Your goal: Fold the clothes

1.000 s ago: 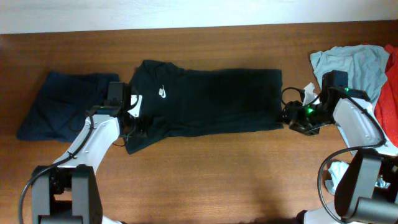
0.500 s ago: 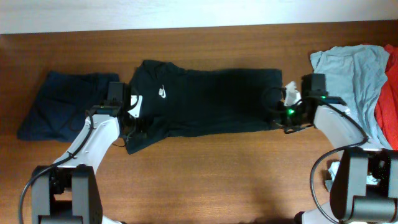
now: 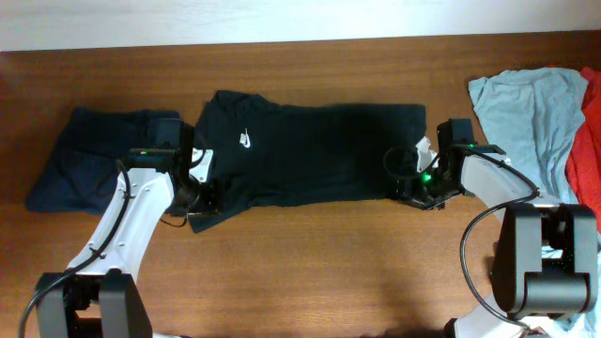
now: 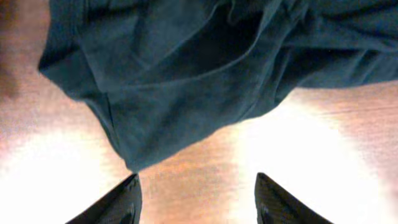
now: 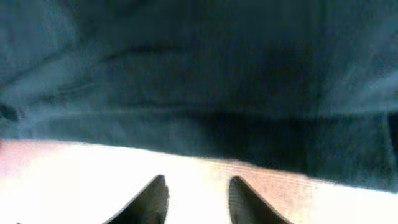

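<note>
The left gripper (image 4: 196, 176) stands with its jaws wide apart. Between them there is only bare wood of the table (image 3: 310, 272), so it holds nothing. Just in front of its fingers lies the corner of a sleeve of the black T-shirt (image 3: 319, 155). The cloth comes very near to the tip of one finger, but I cannot tell if it touches.

The right gripper (image 5: 198, 178) has its jaws apart too, but with a narrower gap, and again only the table shows between them. The hem of the T-shirt lies across the view just ahead of the fingertips and is not between them.

From above, the T-shirt lies flat in the middle of the table, stretched from left to right. Its small white logo (image 3: 246, 141) is near the left end. The left gripper is at the lower left corner of the shirt, and the right gripper is at the lower right corner.

Beside the shirt's left end lies a dark-navy garment (image 3: 94, 160). At the far right of the table lies a light-blue garment (image 3: 526, 108), and a red garment (image 3: 587, 141) is at the very edge, touching it.
</note>
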